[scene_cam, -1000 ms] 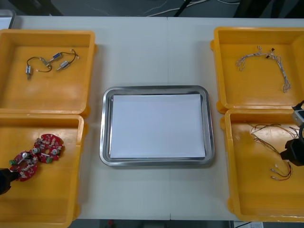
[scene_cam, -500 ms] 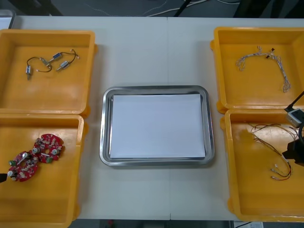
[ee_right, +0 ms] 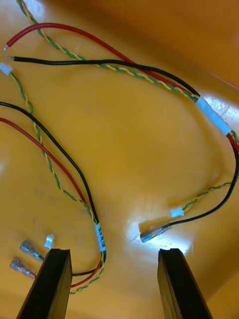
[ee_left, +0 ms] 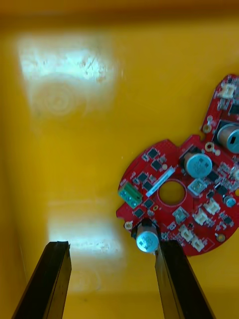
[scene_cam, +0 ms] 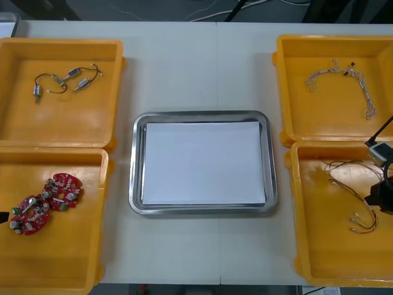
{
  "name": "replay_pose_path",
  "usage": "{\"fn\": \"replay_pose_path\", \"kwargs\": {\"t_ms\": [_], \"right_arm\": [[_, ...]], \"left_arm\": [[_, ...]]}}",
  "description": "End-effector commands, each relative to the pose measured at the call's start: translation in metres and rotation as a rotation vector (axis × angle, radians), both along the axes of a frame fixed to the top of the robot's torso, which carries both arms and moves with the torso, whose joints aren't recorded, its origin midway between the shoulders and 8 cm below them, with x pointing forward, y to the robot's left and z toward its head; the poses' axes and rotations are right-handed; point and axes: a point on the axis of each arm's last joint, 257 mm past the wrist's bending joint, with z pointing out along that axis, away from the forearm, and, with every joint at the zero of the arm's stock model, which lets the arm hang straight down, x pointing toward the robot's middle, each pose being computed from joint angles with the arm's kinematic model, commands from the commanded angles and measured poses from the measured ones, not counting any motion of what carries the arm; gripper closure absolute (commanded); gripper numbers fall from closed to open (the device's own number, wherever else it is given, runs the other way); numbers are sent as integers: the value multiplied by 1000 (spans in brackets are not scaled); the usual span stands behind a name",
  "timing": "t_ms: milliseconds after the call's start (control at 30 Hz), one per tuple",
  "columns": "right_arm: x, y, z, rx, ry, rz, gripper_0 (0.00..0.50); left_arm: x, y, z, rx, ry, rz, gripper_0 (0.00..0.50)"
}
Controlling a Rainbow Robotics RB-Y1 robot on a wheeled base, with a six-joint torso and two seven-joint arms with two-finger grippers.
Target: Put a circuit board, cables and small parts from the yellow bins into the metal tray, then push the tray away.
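**White and bare: nothing loaded yet**

The metal tray point(scene_cam: 137, 161) on the desk point(scene_cam: 196, 67) shows its white inside bare, so we judge all loading and the push undone. At its 8 o'clock our left hand point(ee_left: 113, 246) hangs wide open over a circuit board point(ee_left: 152, 172); at 4 o'clock our right hand point(ee_right: 114, 251), equally wide, hovers above cables point(ee_right: 124, 62).

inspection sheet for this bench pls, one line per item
surface: light table, metal tray at its middle
job's things: tray white inside, nothing in it; red circuit boards in near left bin; small metal parts in far left bin
clutter: nothing seen
hands: left hand open, a board close by one finger; right hand open over near right bin
cables: white cable in far right bin; red, black and yellow cables in near right bin
surroundings: dark floor beyond the far edge
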Motion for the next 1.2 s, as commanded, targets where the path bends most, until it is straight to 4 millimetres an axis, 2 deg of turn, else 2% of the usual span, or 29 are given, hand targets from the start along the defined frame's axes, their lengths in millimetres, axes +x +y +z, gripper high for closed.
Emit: {"fn": "replay_pose_path", "kwargs": {"t_ms": [33,233,633,833,1200], "right_arm": [[-3,-8,-2,-62,15,43,0],[-7,-2,-11,-44,25,42,0],[-15,-4,-25,-51,34,20,0],[-16,-1,-30,-50,36,15,0],[-13,6,-43,-25,31,3,0]], "left_arm": [[16,-2,14,-118,-17,188,0],[19,1,19,-203,-5,360,0],[17,9,12,-337,-29,655,0],[24,5,5,-368,-53,739,0],[34,2,-3,-412,-56,778,0]]}}
